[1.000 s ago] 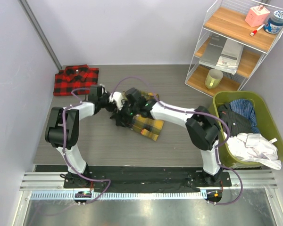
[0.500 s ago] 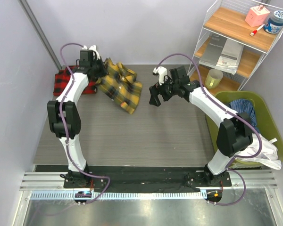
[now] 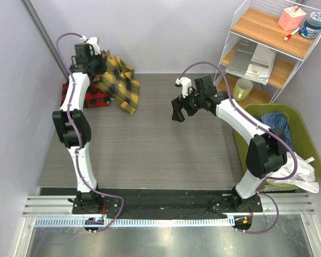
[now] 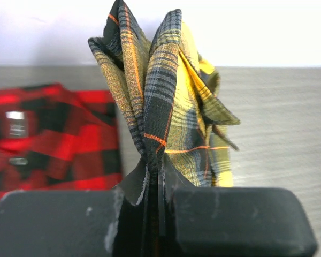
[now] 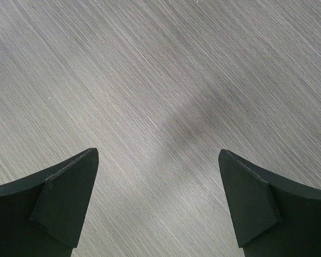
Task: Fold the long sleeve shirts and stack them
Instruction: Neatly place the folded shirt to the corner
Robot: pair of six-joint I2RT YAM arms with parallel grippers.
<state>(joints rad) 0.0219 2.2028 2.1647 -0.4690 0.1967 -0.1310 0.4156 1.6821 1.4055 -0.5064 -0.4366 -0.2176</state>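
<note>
L hand [image 4: 155, 199]: clamped on yellow-and-black shirt [image 4: 168, 101], bunched and lifted, at right edge of red-and-black shirt [image 4: 53, 139] | red-and-black shirt: lying on table [image 3: 150, 144] | R hand [image 5: 158, 155]: jaws wide, above table, well right of red-and-black shirt

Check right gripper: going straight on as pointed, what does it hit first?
The right gripper, jaws wide open, would likely meet the grey wood-grain table top first; nothing else shows in its line, though depth is unclear.
</note>
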